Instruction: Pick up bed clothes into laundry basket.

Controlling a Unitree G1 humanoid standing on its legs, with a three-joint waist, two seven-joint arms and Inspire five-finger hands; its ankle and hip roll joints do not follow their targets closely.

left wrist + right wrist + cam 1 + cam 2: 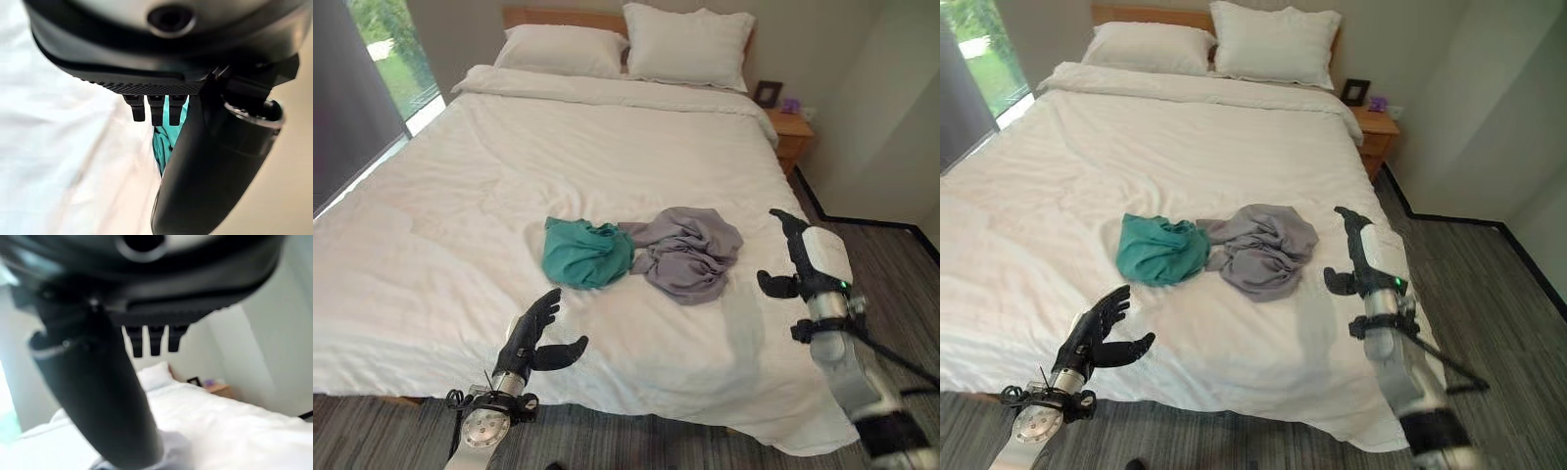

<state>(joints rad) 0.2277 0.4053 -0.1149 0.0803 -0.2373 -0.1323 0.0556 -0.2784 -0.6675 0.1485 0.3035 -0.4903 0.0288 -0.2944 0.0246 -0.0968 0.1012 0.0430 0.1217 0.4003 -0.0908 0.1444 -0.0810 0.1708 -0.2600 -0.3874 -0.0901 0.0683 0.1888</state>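
Head cameras high, wrist cameras close.
Both eye views look down the bed point(607, 157) toward the pillows point(685, 44); each wrist view peers closely past its own hand.

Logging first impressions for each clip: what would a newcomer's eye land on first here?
Two crumpled garments stand out on the white bed: a teal garment and, touching it on its right, a grey garment, both near the foot end. The left hand, open, hovers over the bed's near edge short of the teal one, and the right hand, open and empty, is raised beside the grey one.

Left hand point(533, 338) and right hand point(803, 259) raised, fingers relaxed
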